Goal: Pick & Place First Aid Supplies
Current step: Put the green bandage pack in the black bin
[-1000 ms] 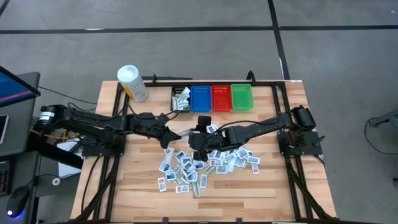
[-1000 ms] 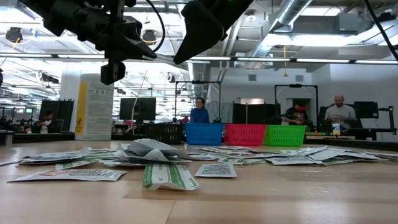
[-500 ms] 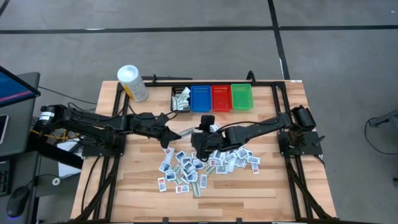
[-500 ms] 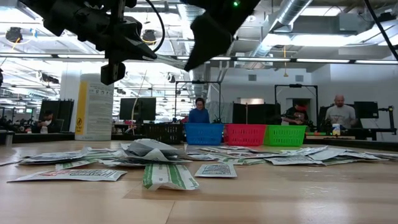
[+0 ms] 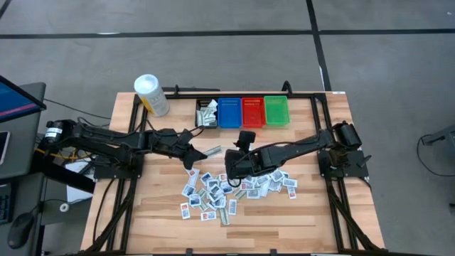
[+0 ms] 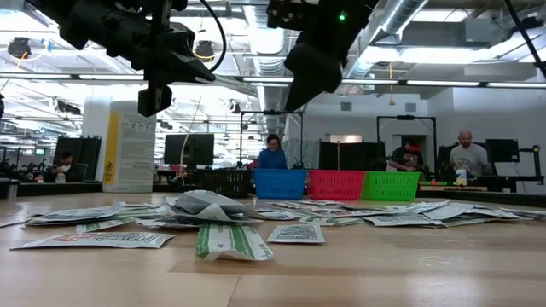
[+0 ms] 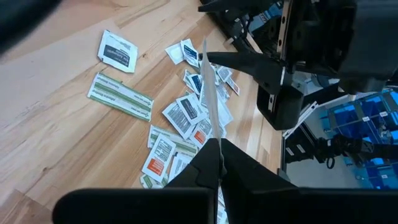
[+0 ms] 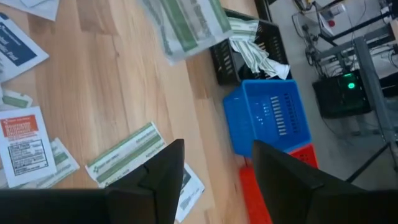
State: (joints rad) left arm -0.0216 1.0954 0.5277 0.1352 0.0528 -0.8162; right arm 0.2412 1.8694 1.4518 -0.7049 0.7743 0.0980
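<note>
Seen from the high view only: whole counter [image 5: 156, 213], scattered first aid packets [image 5: 234, 188] heaped around centre toward 5 o'clock, four bins in a row at 12 o'clock: black bin [image 5: 207, 113], blue bin [image 5: 229, 112], red bin [image 5: 253, 112], green bin [image 5: 276, 111]. White tub [image 5: 151, 94] at 10 o'clock.

Shown by left wrist view alone: left pincer [image 7: 214, 163] clamped shut on a thin packet held edge-on [image 7: 208, 93], above the heap. From overhead, same left pincer [image 5: 193, 155] just at 11 o'clock of the heap.

Shown by right wrist view alone: right pincer [image 8: 214, 165] with jaws apart, nothing between them, over bare wood near a green-striped packet [image 8: 124, 155]; black bin stuffed with green-striped packets. From overhead, right pincer [image 5: 232, 165] above the heap's 12 o'clock edge.

Low view: people seated in the room behind, yellow-edged label on the tub [image 6: 130, 149].

Printing on packets and tub label too small to read. Held packet's face hidden, edge-on. Arms cut off at top in low view.
</note>
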